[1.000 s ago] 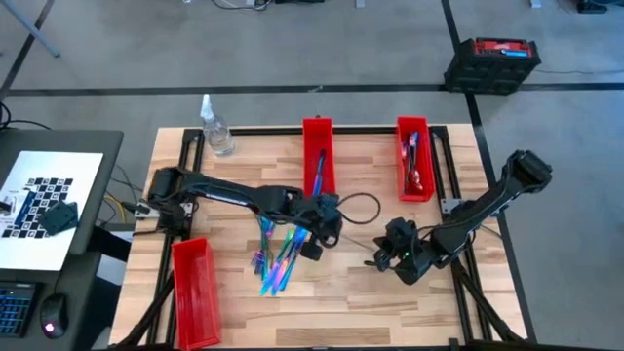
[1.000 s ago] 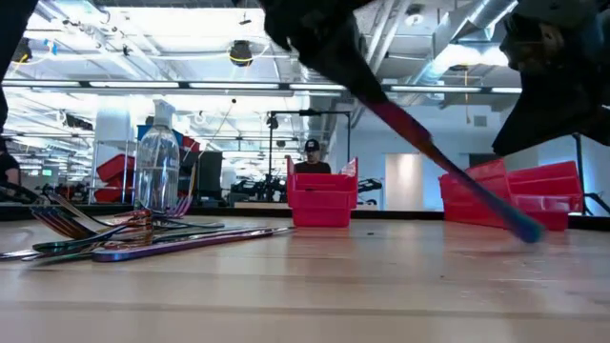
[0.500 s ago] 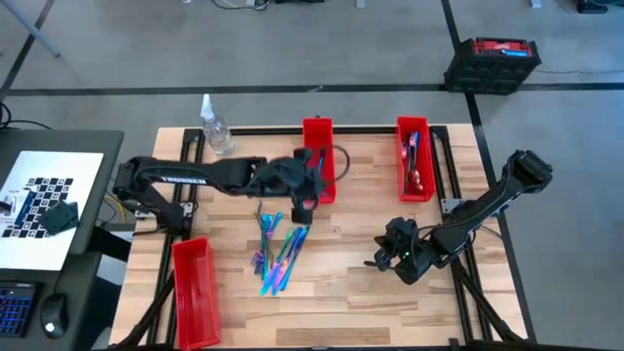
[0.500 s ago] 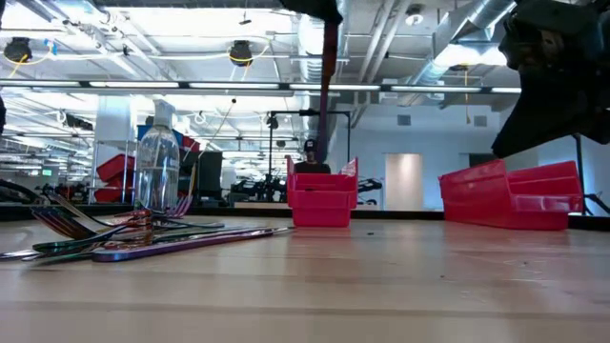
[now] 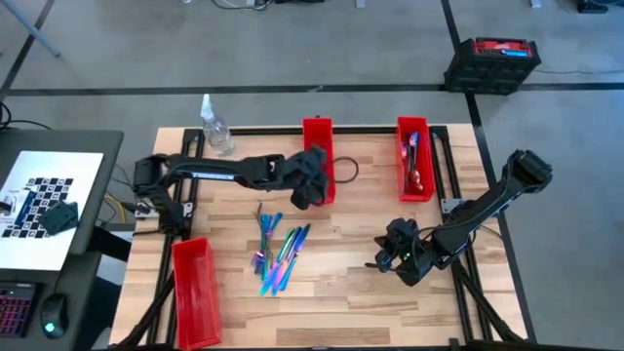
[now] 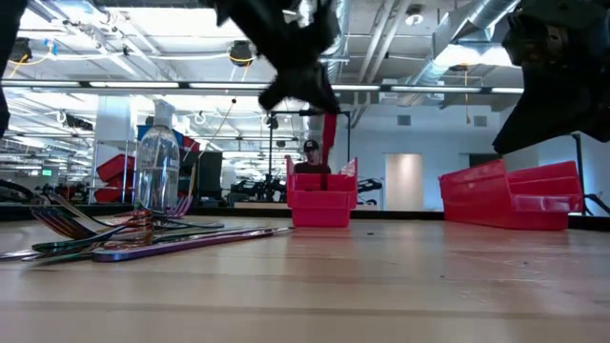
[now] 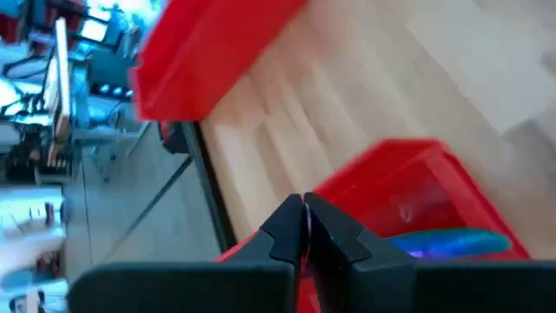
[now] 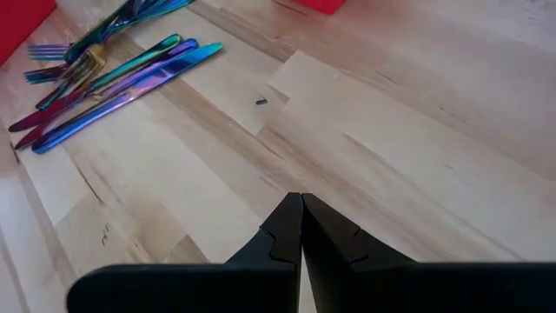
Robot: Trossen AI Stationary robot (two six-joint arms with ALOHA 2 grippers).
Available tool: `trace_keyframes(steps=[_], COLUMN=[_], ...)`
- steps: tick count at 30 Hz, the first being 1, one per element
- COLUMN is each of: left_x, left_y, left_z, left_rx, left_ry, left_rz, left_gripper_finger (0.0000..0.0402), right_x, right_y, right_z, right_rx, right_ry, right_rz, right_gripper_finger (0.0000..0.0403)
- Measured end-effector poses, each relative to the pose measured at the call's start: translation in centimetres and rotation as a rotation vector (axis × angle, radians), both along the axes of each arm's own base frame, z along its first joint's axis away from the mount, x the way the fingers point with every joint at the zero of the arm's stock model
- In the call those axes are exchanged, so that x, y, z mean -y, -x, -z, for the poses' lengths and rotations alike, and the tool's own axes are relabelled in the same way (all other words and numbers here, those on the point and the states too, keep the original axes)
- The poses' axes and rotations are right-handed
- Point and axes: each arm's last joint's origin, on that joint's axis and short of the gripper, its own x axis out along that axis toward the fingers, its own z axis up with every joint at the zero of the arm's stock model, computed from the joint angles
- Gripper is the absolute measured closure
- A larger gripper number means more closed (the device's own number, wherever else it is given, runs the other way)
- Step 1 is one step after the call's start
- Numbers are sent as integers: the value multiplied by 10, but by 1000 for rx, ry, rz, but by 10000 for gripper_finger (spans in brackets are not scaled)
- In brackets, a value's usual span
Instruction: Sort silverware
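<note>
Over wood table (image 5: pixel 341 283), L jaws pinch utensil (image 6: pixel 329 138) above mid bin (image 5: pixel 318 125), R jaws shut

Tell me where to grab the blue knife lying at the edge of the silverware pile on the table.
Grip the blue knife near mid-handle, coming straight down with the end effector's fingers across its width. It lies flat on the table at the pile's outer edge, so that side is clear, though neighbouring pieces sit close on the other.

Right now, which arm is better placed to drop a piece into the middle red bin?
Left. Its hand is already over the middle red bin, apparently shut on a utensil. The right hand sits shut and empty near the table's right front.
</note>
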Motion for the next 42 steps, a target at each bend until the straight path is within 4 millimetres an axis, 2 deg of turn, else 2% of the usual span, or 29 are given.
trace_keyframes(steps=[4,10,15,21,26,30,33,37,42], left_x=[-5,-5,-4,-2,15,44,72,101,119], left_y=[-5,-5,-1,-2,3,13,23,42,69], left_z=[31,48,46,34,19,0,-13,-16,-9], left_rx=[-117,-168,-190,-176,-229,-303,-271,-181,-35], left_ry=[8,74,158,229,329,583,748,799,834], left_rz=[-13,-81,-153,-246,-381,-447,-409,-391,-508], left_gripper_finger=[401,385,319,235,209,211,216,221,221], right_x=[-2,-2,-1,0,-1,-3,0,13,28], right_y=[1,1,0,-1,-8,-30,-54,-86,-124], right_z=[0,0,0,0,-3,-9,0,24,36], right_rx=[4,3,-1,-13,21,109,141,161,152], right_ry=[-5,-5,1,26,31,56,42,51,82], right_rz=[-5,-6,-10,-35,-73,-192,-275,-321,-362], right_gripper_finger=[403,403,403,403,403,403,403,403,403])
